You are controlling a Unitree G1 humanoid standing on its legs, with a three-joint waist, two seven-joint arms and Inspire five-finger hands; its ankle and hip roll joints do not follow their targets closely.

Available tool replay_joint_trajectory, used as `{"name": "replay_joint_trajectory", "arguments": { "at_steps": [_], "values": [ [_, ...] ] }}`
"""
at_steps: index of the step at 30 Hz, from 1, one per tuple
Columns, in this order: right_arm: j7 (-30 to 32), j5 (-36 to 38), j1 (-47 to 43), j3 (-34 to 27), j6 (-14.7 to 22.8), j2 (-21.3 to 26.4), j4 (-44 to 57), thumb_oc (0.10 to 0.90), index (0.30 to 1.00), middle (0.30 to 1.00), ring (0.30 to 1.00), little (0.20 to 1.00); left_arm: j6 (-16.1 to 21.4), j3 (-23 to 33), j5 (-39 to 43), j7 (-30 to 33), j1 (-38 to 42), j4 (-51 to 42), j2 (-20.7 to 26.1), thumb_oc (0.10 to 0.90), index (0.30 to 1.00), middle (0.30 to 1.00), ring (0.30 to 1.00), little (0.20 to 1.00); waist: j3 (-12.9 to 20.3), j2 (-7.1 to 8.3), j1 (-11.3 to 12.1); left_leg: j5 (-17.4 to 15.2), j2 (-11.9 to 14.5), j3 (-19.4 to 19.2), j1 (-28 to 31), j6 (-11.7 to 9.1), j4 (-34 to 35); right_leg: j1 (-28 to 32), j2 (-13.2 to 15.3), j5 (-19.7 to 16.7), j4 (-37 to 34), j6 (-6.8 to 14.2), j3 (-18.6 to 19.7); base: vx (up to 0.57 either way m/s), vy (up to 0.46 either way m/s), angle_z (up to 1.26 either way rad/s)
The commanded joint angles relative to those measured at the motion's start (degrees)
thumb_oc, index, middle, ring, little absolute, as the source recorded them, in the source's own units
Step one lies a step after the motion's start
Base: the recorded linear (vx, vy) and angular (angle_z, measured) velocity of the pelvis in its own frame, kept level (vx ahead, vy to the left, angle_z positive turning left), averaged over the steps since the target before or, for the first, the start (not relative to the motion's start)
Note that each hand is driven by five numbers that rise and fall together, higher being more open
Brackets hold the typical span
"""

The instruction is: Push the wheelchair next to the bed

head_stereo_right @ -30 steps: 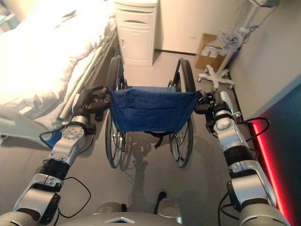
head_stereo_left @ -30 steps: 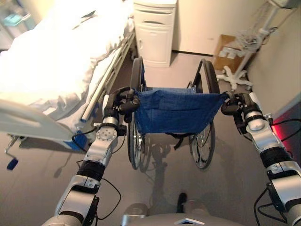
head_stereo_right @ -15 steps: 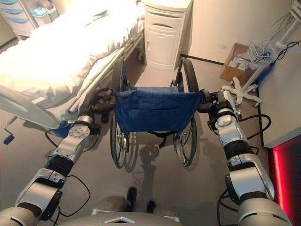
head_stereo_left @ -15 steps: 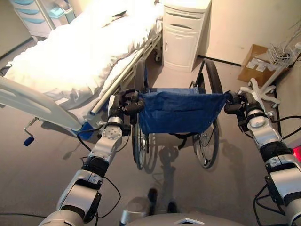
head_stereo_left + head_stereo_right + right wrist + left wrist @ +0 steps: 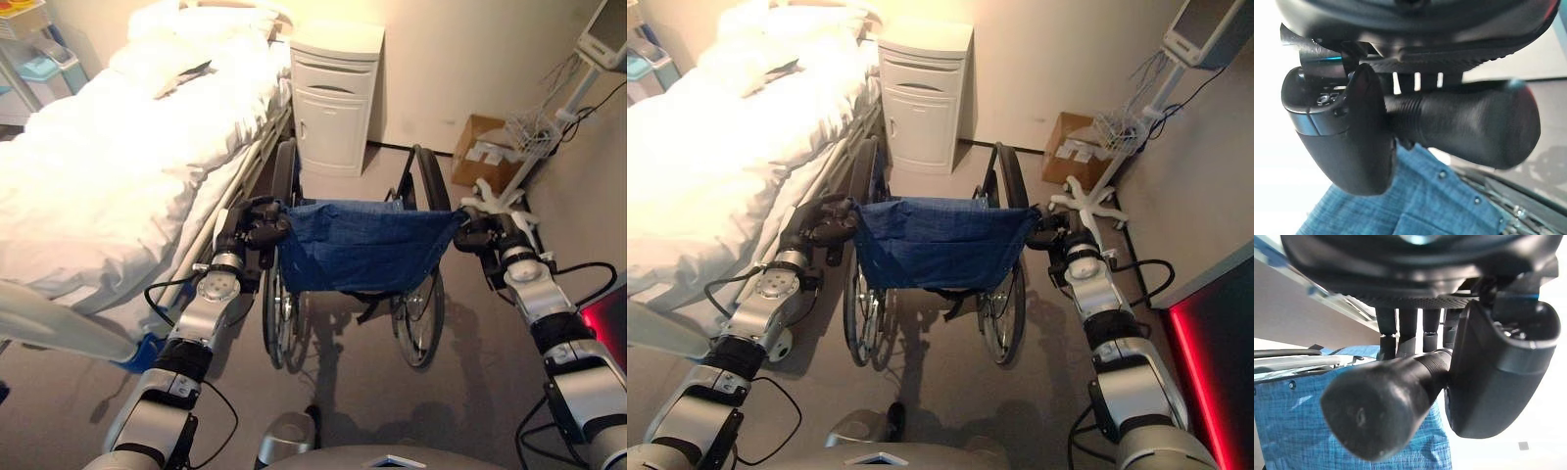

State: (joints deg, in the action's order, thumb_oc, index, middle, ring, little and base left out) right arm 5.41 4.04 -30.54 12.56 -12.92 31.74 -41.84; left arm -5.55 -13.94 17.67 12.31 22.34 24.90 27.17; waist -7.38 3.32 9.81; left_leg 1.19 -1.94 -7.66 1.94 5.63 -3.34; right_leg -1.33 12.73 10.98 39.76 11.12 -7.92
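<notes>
- Wheelchair (image 5: 358, 257) stands beside the bed (image 5: 108, 166), its long axis parallel, bed on its left.
- Left hand (image 5: 253, 223) wraps the left push grip (image 5: 1386, 406).
- Right hand (image 5: 480, 231) is clamped round the right push grip (image 5: 1464, 125).

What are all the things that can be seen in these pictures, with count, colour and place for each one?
wheelchair: one, blue cloth back, black wheels, centre of floor, beside the bed
push handles: two, black, one at each upper corner of the wheelchair's back
bed: one, white bedding, left of the wheelchair
cabinet: one, white, at the wall beyond the wheelchair
cardboard box: one, brown, on the floor by the wall, to the right
rolling stand: one, white, right of the box, with a wire basket and a screen on top
left hand: one, dark, curled round the left handle
right hand: one, dark, curled round the right handle
</notes>
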Motion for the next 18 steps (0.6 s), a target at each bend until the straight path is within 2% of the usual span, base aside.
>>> {"name": "replay_joint_trajectory", "arguments": {
  "at_steps": [1, 2, 3, 4, 6, 8, 9, 12, 13, 15, 17, 18],
  "values": [
    [-8.9, 2.2, 5.5, 7.0, 5.3, -1.0, 2.6, 0.4, 0.3, 0.3, 0.3, 0.3, -0.4, 1.3, -4.0, 2.2, 0.5, 6.2, 3.4, 0.4, 0.3, 0.3, 0.3, 0.3, -1.7, -1.97, -3.4, -3.3, -2.7, 3.6, -3.5, -2.2, -4.4, -1.8, -5.7, -14.9, -14.9, -3.1, -2.9, 0.39, -0.076, -0.16],
    [-9.3, 2.1, 4.7, 7.4, 5.5, -0.8, 2.2, 0.4, 0.3, 0.3, 0.3, 0.3, 0.1, 1.4, -3.6, 2.7, 1.5, 7.2, 3.7, 0.4, 0.3, 0.3, 0.3, 0.3, -2.9, -1.72, -5.5, -5.1, -3.7, 5.1, 0.0, -2.2, -2.9, -7.5, -5.6, -17.3, -23.3, -3.4, -2.4, 0.34, -0.084, -0.09],
    [-9.3, 2.1, 4.6, 7.4, 5.5, -0.8, 2.1, 0.4, 0.3, 0.3, 0.3, 0.3, 0.1, 1.4, -3.5, 2.7, 1.8, 7.4, 3.7, 0.4, 0.3, 0.3, 0.3, 0.3, -3.2, -1.75, -5.9, -5.5, -3.8, 5.5, 0.6, -2.3, -2.8, -7.5, -5.7, -17.7, -24.7, -3.4, -2.5, 0.54, -0.164, 0.03],
    [-8.7, 2.3, 3.9, 7.5, 4.6, -0.2, 2.3, 0.4, 0.3, 0.3, 0.3, 0.3, 0.3, 1.3, -3.4, 2.4, 3.5, 8.5, 3.4, 0.4, 0.3, 0.3, 0.3, 0.3, -3.6, -1.39, -7.7, -6.6, -5.0, 8.0, 1.7, -2.4, -2.5, -9.7, -6.9, -18.4, -34.1, -3.2, -0.4, 0.33, -0.106, 0.22],
    [-8.1, 2.1, 3.4, 7.8, 3.7, 0.0, 3.0, 0.4, 0.3, 0.3, 0.3, 0.3, 0.4, 1.0, -2.6, 3.0, 4.7, 9.2, 3.1, 0.4, 0.3, 0.3, 0.3, 0.3, -3.8, -1.68, -8.6, -7.1, -5.6, 9.6, 1.7, -2.3, -2.9, -9.7, -8.1, -18.2, -36.9, -3.2, 0.1, 0.35, -0.111, 0.96],
    [-7.8, 2.1, 2.0, 8.3, 2.8, 0.5, 3.7, 0.4, 0.3, 0.3, 0.3, 0.3, 0.6, 0.9, -2.0, 4.1, 5.9, 9.7, 2.8, 0.4, 0.3, 0.3, 0.3, 0.3, -3.7, -1.6, -9.1, -8.0, -6.7, 9.5, 0.6, -1.7, -4.3, -9.5, -9.2, -17.5, -35.0, -3.7, 0.8, 0.29, -0.104, 0.81],
    [-7.6, 2.2, 1.7, 8.1, 1.8, 0.8, 3.6, 0.4, 0.3, 0.3, 0.3, 0.3, 0.7, 0.7, -1.9, 3.6, 5.6, 9.4, 2.2, 0.4, 0.3, 0.3, 0.3, 0.3, -3.3, -1.3, -9.3, -8.8, -7.2, 9.6, -0.4, -1.6, -7.0, -9.1, -9.6, -16.8, -31.8, -4.0, 1.6, 0.22, -0.089, 0.3],
    [-7.4, 1.7, 1.9, 8.1, 0.7, 2.4, 4.3, 0.4, 0.3, 0.3, 0.3, 0.3, -0.4, 0.0, -2.5, 2.9, 5.0, 8.6, 1.8, 0.4, 0.3, 0.3, 0.3, 0.3, -3.0, -0.71, -9.9, -11.2, -6.2, 9.0, 0.0, -2.7, -12.1, -7.2, -9.7, -14.6, -30.3, -5.3, 1.4, 0.4, -0.175, 0.43],
    [-8.1, 1.2, 2.3, 7.3, 1.2, 3.7, 3.3, 0.4, 0.3, 0.3, 0.3, 0.3, 0.3, -0.3, -2.2, 2.5, 4.2, 9.3, 0.7, 0.4, 0.3, 0.3, 0.3, 0.3, -2.5, -0.61, -10.6, -9.6, -3.2, 7.1, 1.8, -4.8, -17.6, -5.3, -10.0, -13.0, -31.0, -7.2, -0.2, 0.36, -0.153, 0.22],
    [-8.5, 0.1, 2.2, 6.9, 1.9, 4.8, 1.8, 0.4, 0.3, 0.3, 0.3, 0.3, -0.1, -0.9, -2.1, 2.7, 4.7, 9.4, -0.4, 0.4, 0.3, 0.3, 0.3, 0.3, -2.4, 0.06, -10.8, -4.7, -1.3, 5.0, -0.4, -7.0, -26.2, -2.6, -9.4, -12.0, -31.9, -8.6, -2.2, 0.33, -0.163, 0.6],
    [-8.6, -0.2, 1.5, 6.9, 2.5, 5.6, -0.1, 0.4, 0.3, 0.3, 0.3, 0.3, 0.1, -1.6, -2.4, 3.0, 5.4, 9.9, -1.3, 0.4, 0.3, 0.3, 0.3, 0.3, -3.3, 0.41, -10.2, -2.7, 0.5, 3.1, -4.3, -7.7, -29.9, 0.0, -9.1, -10.8, -32.0, -9.4, -3.6, 0.31, -0.136, 0.63],
    [-8.6, -0.3, 0.9, 7.0, 2.6, 5.7, -0.8, 0.4, 0.3, 0.3, 0.3, 0.3, 0.3, -1.7, -2.5, 2.9, 5.7, 10.1, -1.5, 0.4, 0.3, 0.3, 0.3, 0.3, -3.9, 0.26, -9.9, -2.8, 1.3, 2.7, -5.2, -7.6, -28.4, 1.1, -9.3, -10.2, -31.9, -9.4, -3.7, 0.29, -0.083, 0.2]
  ]
}}
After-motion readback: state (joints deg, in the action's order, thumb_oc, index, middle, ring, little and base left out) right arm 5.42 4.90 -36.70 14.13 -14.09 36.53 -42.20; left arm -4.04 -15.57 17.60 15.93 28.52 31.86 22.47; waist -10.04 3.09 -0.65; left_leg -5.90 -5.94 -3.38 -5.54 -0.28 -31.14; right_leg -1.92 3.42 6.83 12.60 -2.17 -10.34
